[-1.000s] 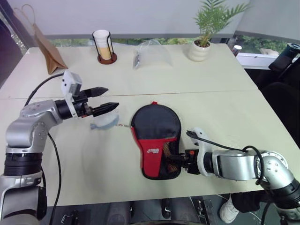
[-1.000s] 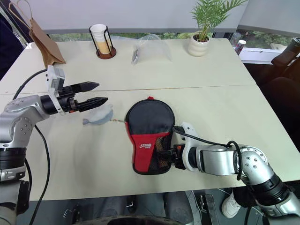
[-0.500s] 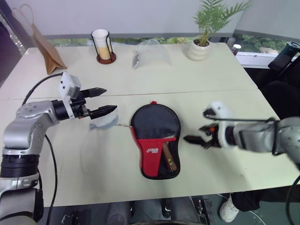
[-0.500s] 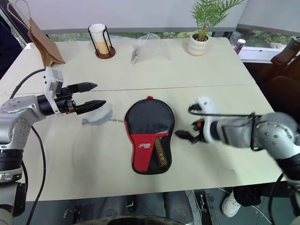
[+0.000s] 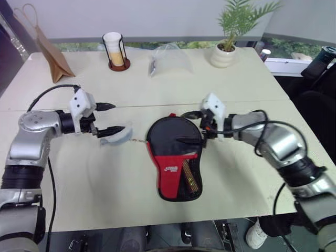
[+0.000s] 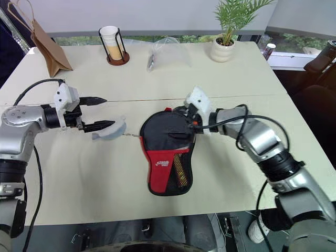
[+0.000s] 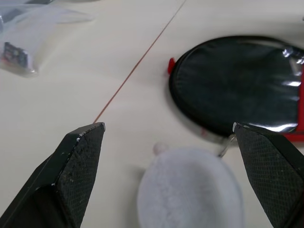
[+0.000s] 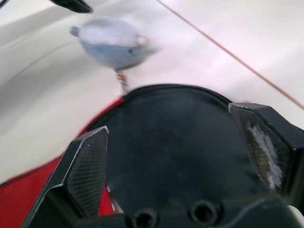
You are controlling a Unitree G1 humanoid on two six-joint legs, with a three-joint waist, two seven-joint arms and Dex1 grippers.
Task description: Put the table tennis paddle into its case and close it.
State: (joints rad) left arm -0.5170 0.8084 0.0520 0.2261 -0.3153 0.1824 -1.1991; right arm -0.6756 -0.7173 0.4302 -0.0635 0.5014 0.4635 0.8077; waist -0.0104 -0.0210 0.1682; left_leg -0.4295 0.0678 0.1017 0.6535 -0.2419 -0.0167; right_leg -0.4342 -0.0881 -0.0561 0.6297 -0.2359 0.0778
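The case (image 5: 175, 157) lies flat near the middle of the worktop (image 5: 247, 94), its round black end pointing toward the far side and its red panel and mesh window toward the near edge. Through the mesh the handle of the table tennis paddle (image 5: 190, 177) shows, so the paddle sits inside the case. The right end effector (image 5: 190, 127) hangs over the round end of the case with its two fingers spread wide, one above the far rim and one over the black fabric; it grips nothing. The left end effector (image 5: 112, 117) is open too, its fingers apart on either side of a small grey plush toy (image 5: 117, 136) that lies just beside the left rim of the case, joined to it by a short chain. The left fingers hold nothing.

Bare worktop lies on the right of the case and in front of it up to the near edge. Along the far side stand a brown paper bag (image 5: 52, 55), a cup in a wire holder (image 5: 114, 51), a clear plastic bag (image 5: 168, 59) and a potted plant (image 5: 231, 39), all well apart from the case.
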